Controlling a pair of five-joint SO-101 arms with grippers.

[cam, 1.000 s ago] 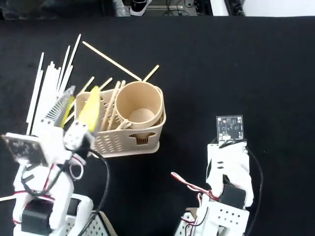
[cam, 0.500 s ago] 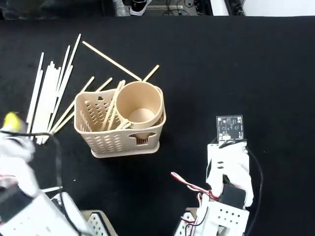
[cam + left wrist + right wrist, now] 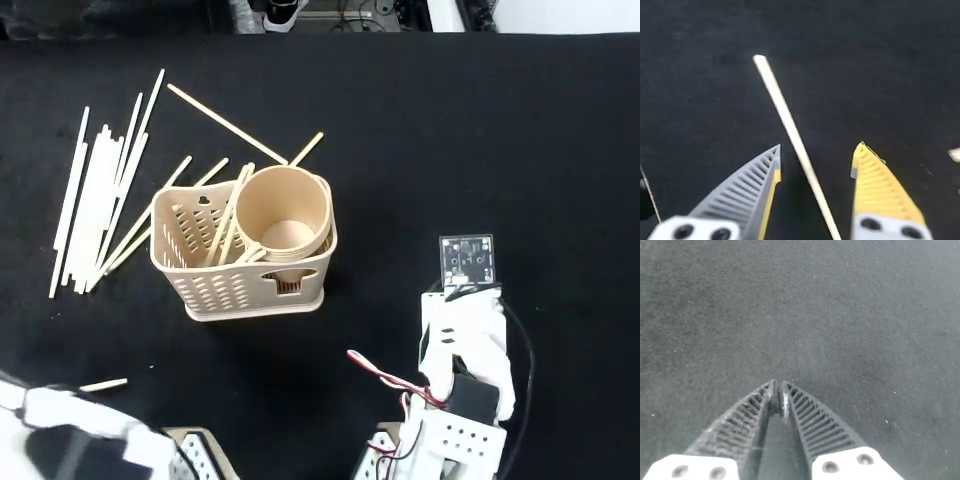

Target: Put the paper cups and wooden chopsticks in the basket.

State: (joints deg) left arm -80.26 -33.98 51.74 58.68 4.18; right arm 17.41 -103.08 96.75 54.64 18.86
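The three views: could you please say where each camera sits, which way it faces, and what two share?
High view: fixed overhead, facing down on the table, the basket and loose chopsticks; the left arm and right arm show along its bottom edge.
Left wrist view: on the left arm, facing down past the open left gripper at one chopstick.
Right wrist view: on the right arm, facing down past the shut right gripper at the table.
Shared: probably that same chopstick, with the high view.

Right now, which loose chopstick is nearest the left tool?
The lone chopstick, lying between the fingers of the open left tool, well apart from the pile beside the basket.
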